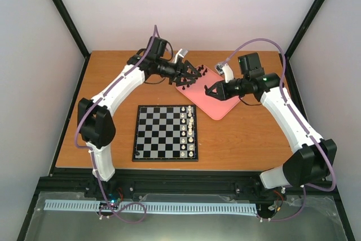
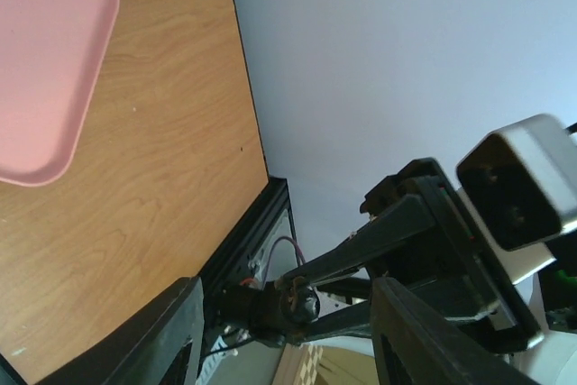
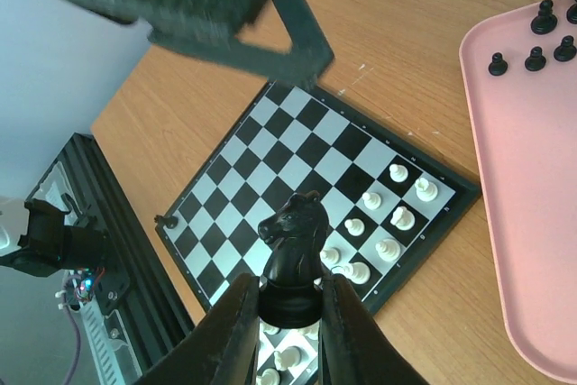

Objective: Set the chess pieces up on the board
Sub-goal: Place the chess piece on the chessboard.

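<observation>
The board (image 1: 155,131) lies toward the tabletop's (image 1: 113,83) near edge, with white pieces (image 1: 190,131) lining its right side. Beyond it, the right fingers (image 3: 230,331) pinch a black knight (image 3: 293,254) upright over the pink tray (image 1: 211,105). At the tray's far-left edge the left fingers (image 2: 171,340) stand half apart, seemingly empty, near loose black pieces (image 3: 535,60). The knight is mid-carry. Next, it needs passing to the left fingers.

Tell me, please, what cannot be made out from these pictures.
Top view: the left gripper hides part of the pink tray.
Left wrist view: its fingers are cut off by the bottom edge.
Right wrist view: the black knight and right gripper hide some board squares.
</observation>
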{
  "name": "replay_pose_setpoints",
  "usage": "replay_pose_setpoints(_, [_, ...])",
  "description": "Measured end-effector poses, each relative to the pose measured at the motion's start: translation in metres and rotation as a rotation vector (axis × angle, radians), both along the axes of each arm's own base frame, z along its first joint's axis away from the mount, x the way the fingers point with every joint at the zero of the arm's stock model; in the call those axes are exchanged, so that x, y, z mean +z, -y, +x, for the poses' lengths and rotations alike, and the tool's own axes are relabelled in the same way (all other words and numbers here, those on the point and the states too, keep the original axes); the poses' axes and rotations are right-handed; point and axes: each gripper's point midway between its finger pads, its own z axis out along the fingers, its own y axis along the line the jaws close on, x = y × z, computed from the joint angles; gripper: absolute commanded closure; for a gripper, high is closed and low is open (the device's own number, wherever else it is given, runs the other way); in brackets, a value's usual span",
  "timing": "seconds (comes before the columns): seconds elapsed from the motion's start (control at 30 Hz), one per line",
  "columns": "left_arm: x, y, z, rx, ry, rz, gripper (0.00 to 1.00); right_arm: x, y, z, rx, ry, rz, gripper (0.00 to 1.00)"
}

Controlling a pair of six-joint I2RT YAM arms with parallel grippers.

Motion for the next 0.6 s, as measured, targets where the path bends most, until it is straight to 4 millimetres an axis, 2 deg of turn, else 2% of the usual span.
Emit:
replay_pose_setpoints(0.3, [-0.015, 0.028, -0.022, -0.09, -0.072, 0.019, 0.54, 0.006, -0.004, 0.007, 0.008, 0.013, 0.014, 0.91])
replay_pose_setpoints(0.5, [-0.011, 0.035, -0.029, -0.113, -0.072, 0.02, 0.6, 0.006, -0.005, 0.01, 0.008, 0.016, 0.015, 0.91])
replay_pose_setpoints(0.6, [-0.01, 0.035, -0.03, -0.114, -0.071, 0.02, 0.66, 0.005, -0.005, 0.011, 0.008, 0.012, 0.014, 0.91])
